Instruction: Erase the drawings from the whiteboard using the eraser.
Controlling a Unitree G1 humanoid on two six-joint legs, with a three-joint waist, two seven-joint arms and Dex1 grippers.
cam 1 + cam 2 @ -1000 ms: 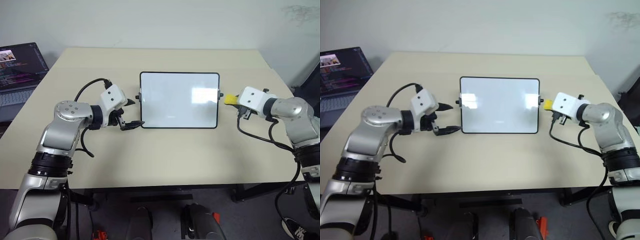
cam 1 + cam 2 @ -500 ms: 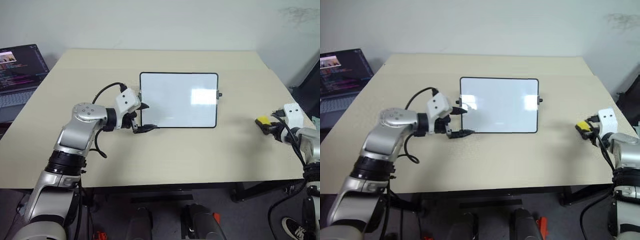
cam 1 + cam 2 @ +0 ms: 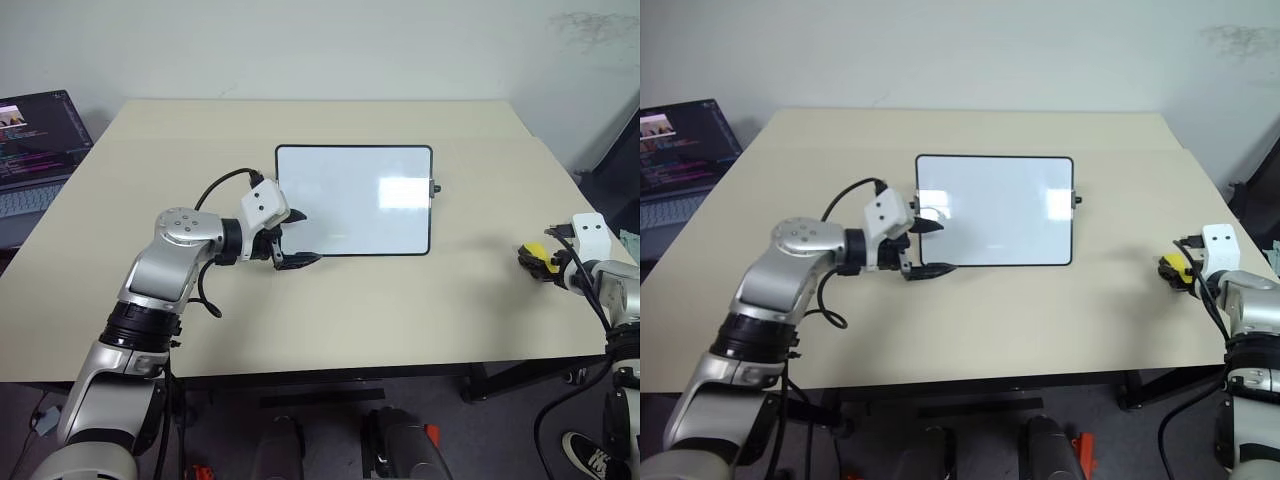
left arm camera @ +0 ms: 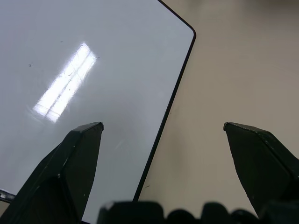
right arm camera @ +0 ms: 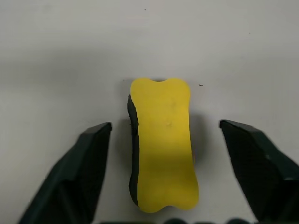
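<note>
The whiteboard [image 3: 353, 200] lies flat in the middle of the table, white and glossy with a thin black frame. No drawings are in view on its surface, only glare. My left gripper [image 3: 302, 238] is open at the board's near left corner; in the left wrist view its fingers [image 4: 74, 158] straddle the black frame edge [image 4: 166, 116]. The eraser [image 5: 163, 144], a yellow block with a black underside, lies on the table at the far right. My right gripper [image 3: 545, 262] is open around it, its fingers [image 5: 88, 154] standing apart from its sides.
An open laptop [image 3: 35, 140] with a dark screen sits off the table's left side. The beige table [image 3: 400, 300] has bare room in front of the board. The eraser lies close to the table's right edge [image 3: 590, 200].
My right arm swung from the board's right edge down to the table's far right and opened, leaving the eraser on the table. The left gripper moved right to the board's corner.
</note>
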